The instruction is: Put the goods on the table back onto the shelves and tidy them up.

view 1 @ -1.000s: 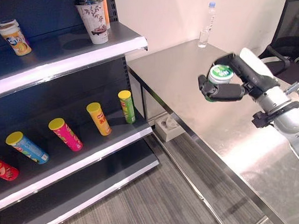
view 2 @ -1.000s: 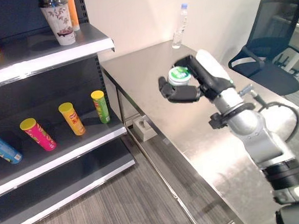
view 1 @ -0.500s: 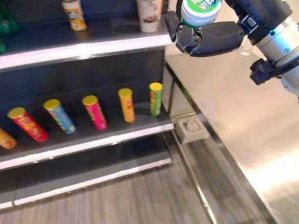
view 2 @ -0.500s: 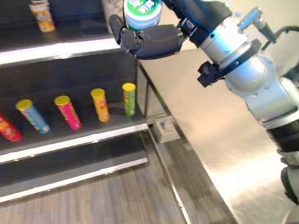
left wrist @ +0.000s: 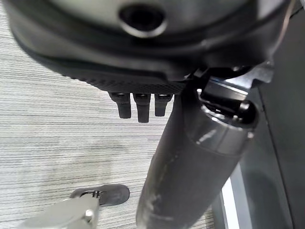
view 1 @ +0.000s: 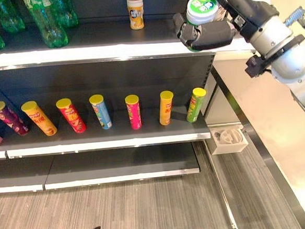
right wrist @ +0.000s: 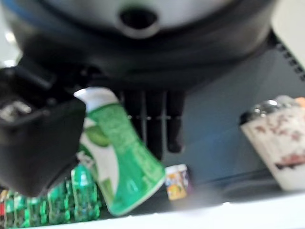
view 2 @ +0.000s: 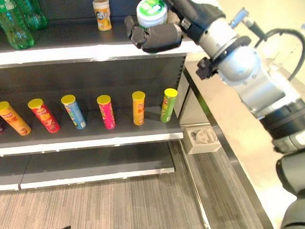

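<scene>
My right hand [view 1: 205, 35] is shut on a green and white cup [view 1: 202, 8] with a green lid, also seen as the cup [right wrist: 119, 157] tilted between thumb and fingers [right wrist: 152, 119]. It hovers at the front edge of the upper shelf [view 1: 85, 52], near its right end. On that shelf stand a small yellow cup [view 1: 135, 12], green bottles [view 1: 46, 19] and a tall flower-patterned cup [right wrist: 281, 143]. My left hand [left wrist: 138, 102] hangs low over the floor, fingers relaxed and empty.
Several coloured crisp tubes [view 1: 133, 111] lean in a row on the middle shelf [view 1: 107, 144]. A white box [view 1: 226, 139] sits on the floor by the shelf's right end. The steel table [view 1: 284, 131] runs along the right.
The camera has swung left from the table to the shelves. My right hand has carried the cup from above the table up to the upper shelf's right end.
</scene>
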Robot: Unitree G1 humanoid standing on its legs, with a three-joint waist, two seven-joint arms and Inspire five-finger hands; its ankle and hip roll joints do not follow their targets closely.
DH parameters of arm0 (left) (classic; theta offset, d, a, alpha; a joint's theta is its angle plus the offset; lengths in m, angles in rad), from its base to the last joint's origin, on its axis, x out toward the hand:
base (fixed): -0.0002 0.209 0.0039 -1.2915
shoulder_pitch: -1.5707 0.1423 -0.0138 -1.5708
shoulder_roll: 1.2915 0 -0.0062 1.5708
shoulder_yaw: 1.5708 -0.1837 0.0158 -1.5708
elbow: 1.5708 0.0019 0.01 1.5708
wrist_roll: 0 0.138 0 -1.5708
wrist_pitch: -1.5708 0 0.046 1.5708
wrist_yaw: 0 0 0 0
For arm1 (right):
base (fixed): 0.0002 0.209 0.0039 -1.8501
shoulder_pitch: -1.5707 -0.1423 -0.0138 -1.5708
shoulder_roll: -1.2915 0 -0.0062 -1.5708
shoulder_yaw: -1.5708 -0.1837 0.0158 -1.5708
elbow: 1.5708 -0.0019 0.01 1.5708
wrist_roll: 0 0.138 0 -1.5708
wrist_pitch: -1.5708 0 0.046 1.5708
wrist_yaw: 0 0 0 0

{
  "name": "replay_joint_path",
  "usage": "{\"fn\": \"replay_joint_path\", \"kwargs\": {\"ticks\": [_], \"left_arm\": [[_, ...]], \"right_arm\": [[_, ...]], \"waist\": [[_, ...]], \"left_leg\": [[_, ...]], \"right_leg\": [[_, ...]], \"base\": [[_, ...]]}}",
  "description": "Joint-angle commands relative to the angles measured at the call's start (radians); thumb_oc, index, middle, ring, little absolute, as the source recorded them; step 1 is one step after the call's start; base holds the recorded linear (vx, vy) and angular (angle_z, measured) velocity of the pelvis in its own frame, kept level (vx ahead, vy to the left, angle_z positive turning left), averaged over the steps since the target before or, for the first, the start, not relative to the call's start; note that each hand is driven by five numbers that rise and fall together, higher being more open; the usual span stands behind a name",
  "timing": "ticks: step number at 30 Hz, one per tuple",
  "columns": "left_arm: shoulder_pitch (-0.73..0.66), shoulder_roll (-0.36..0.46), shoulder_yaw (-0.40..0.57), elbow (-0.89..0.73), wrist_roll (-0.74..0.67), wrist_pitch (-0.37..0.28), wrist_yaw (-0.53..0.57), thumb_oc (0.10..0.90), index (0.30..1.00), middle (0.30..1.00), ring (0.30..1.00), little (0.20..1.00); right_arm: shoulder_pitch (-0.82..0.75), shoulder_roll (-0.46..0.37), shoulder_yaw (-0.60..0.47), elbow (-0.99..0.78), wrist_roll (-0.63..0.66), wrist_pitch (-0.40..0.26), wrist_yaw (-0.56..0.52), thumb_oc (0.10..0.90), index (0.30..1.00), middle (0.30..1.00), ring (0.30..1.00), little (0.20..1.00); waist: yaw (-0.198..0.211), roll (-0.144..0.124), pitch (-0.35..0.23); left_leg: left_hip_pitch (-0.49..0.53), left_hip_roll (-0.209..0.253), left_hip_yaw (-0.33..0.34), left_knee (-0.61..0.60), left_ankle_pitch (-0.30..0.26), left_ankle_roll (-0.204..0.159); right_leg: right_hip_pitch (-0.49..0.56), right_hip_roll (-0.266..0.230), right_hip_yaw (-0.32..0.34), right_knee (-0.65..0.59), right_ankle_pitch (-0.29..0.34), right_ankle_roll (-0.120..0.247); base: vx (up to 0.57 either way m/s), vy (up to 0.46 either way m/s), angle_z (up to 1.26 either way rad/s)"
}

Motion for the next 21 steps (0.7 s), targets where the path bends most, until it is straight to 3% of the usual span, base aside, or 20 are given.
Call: {"fn": "replay_joint_path", "kwargs": {"ticks": [1,5,18,21], "left_arm": [[-0.004,0.060,-0.060,0.003,-0.008,-0.046,-0.023,0.800,0.900,0.900,0.900,0.900],[0.012,0.035,-0.065,0.005,-0.027,-0.050,-0.026,0.800,0.900,0.900,0.900,0.900],[0.037,-0.006,-0.069,0.027,-0.074,-0.045,-0.005,0.800,0.900,0.900,0.900,0.900],[0.025,-0.009,-0.079,0.029,-0.086,-0.045,0.005,0.800,0.900,0.900,0.900,0.900]], "right_arm": [[-0.265,0.003,0.038,0.087,0.033,-0.019,-0.073,0.400,0.300,0.300,0.300,0.300],[-0.279,0.021,0.061,0.142,0.040,-0.004,-0.071,0.400,0.300,0.300,0.300,0.300],[-0.343,0.102,0.116,0.208,-0.003,0.008,-0.068,0.400,0.300,0.300,0.300,0.300],[-0.329,0.145,0.099,0.321,-0.028,0.034,-0.092,0.400,0.300,0.300,0.300,0.300]], "waist": [[0.013,-0.075,-0.059],[0.019,-0.084,-0.088],[0.059,-0.105,-0.110],[0.079,-0.113,-0.105]], "left_leg": [[0.009,-0.021,-0.040,0.058,-0.138,-0.117],[0.033,-0.006,-0.059,0.027,-0.120,-0.138],[0.031,0.013,-0.083,0.013,-0.101,-0.156],[0.018,0.015,-0.103,0.011,-0.093,-0.163]], "right_leg": [[-0.012,0.051,0.010,-0.142,0.068,0.010],[0.019,0.077,-0.013,-0.187,0.081,0.011],[0.074,0.082,-0.108,-0.202,0.065,-0.002],[0.081,0.075,-0.149,-0.199,0.059,-0.005]], "base": [[0.15,-0.111,0.80],[0.16,-0.103,0.59],[0.04,-0.036,0.22],[0.01,-0.019,0.21]]}}
